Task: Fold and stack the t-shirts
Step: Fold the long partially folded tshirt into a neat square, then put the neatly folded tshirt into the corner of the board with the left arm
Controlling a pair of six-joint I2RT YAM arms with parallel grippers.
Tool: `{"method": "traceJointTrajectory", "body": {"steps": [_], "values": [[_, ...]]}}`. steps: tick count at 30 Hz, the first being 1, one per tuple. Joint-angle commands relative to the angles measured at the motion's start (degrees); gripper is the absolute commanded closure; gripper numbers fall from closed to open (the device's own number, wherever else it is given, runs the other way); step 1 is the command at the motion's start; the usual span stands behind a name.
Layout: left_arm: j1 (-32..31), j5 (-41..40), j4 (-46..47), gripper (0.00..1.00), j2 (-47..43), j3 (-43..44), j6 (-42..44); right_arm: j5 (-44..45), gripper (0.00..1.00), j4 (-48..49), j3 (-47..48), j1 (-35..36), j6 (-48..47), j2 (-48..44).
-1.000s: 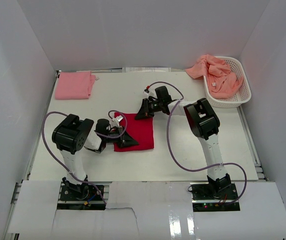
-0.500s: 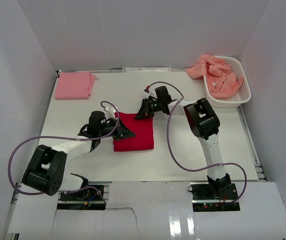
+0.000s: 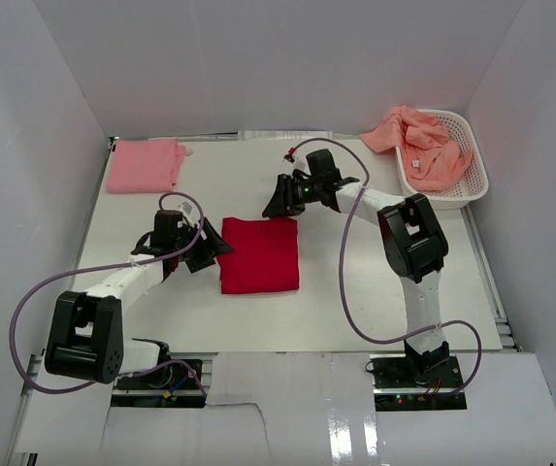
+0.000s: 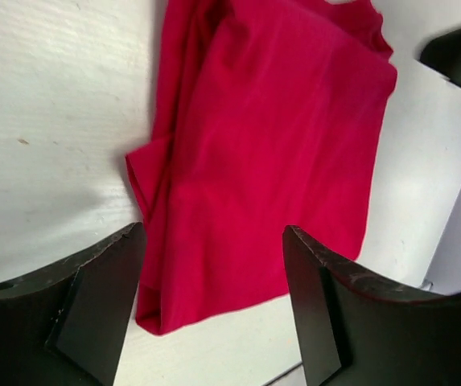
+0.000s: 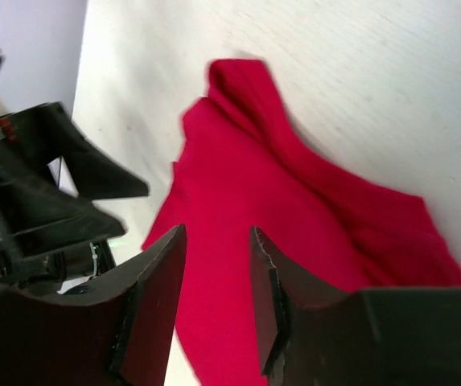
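Note:
A bright red t-shirt [image 3: 259,254] lies folded in a rectangle at mid-table. It shows in the left wrist view [image 4: 270,145] and the right wrist view [image 5: 310,241]. My left gripper [image 3: 213,254] sits just off the shirt's left edge, open, with nothing between its fingers [image 4: 101,297]. My right gripper [image 3: 274,204] hovers just beyond the shirt's far edge, open and empty, its fingers [image 5: 154,297] apart from the cloth. A folded light pink t-shirt [image 3: 145,165] lies at the far left corner. Crumpled salmon-orange t-shirts [image 3: 418,144] spill out of the basket.
A white latticed plastic basket [image 3: 472,184] stands at the far right corner. White walls enclose the table on three sides. The left arm's cable [image 3: 35,301] loops out over the table's left side. The left gripper [image 5: 53,177] shows in the right wrist view.
Both grippers have opened and let go of the red shirt. The left gripper drew back leftward off the cloth. The right gripper lifted back beyond the far edge.

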Motion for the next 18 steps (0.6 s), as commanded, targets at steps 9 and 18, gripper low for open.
{"method": "traceJointTrajectory", "body": {"steps": [9, 18], "values": [[0.0, -11.7, 1.9, 0.08, 3.7, 1.8, 2.0, 4.9, 0.55, -10.4, 0.0, -0.1, -7.1, -19.9], [-0.1, -6.8, 13.3, 0.11, 11.7, -1.1, 1.4, 6.3, 0.54, -11.3, -9.1, -0.2, -8.7, -32.6]]}}
